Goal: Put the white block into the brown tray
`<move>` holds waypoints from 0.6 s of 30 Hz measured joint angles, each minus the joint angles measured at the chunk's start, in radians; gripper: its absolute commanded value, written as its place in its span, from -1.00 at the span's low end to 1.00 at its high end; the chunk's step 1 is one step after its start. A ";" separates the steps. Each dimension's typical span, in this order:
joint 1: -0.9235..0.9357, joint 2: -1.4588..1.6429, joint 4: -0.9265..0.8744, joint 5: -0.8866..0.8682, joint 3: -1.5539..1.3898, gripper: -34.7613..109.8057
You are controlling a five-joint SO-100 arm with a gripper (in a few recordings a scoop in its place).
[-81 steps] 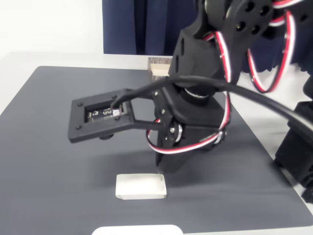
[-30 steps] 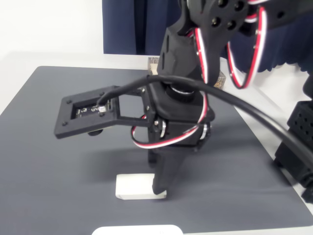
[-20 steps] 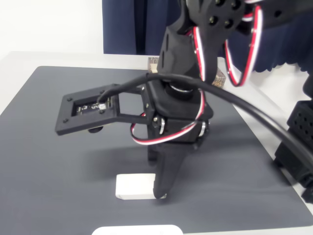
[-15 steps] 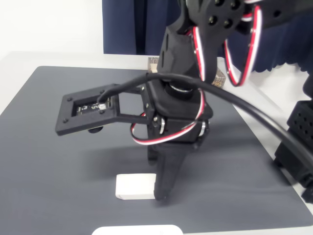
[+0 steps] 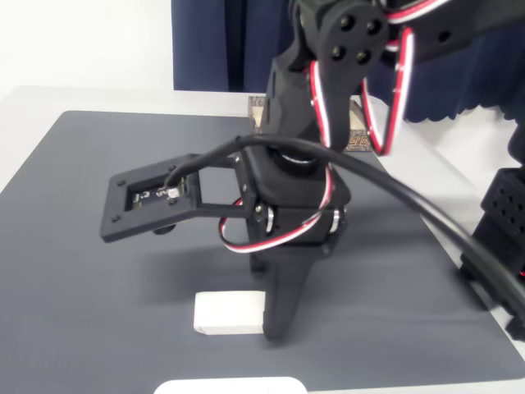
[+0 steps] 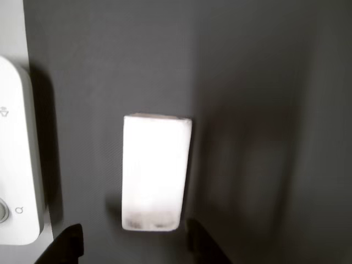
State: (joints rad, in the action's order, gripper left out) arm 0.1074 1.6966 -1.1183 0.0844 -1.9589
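Note:
The white block [image 5: 227, 313] lies flat on the dark mat near the front edge. My black gripper [image 5: 275, 327] stands upright over its right end, with its tips down at the mat. In the wrist view the block [image 6: 155, 170] runs lengthwise away from the camera. Its near end sits between my two fingertips [image 6: 201, 248], and the gripper [image 6: 135, 247] is open around it; the right tip is close to the block's side, the left one apart. The brown tray [image 5: 358, 133] stands at the mat's far edge, mostly hidden behind my arm.
A wider smooth white rounded object [image 5: 230, 386] lies at the front edge of the mat, just in front of the block; the wrist view has it [image 6: 19, 154] at the left. A black stand [image 5: 500, 246] occupies the right side. A dark curtain hangs behind the table.
My gripper came down from above the mat onto the block's right end and its fingers now straddle it. The block has not moved.

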 measured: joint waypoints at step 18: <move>0.002 -0.106 0.077 0.003 0.041 0.02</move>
State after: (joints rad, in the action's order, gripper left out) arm 0.1089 1.5907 -1.0416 0.0874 -1.9175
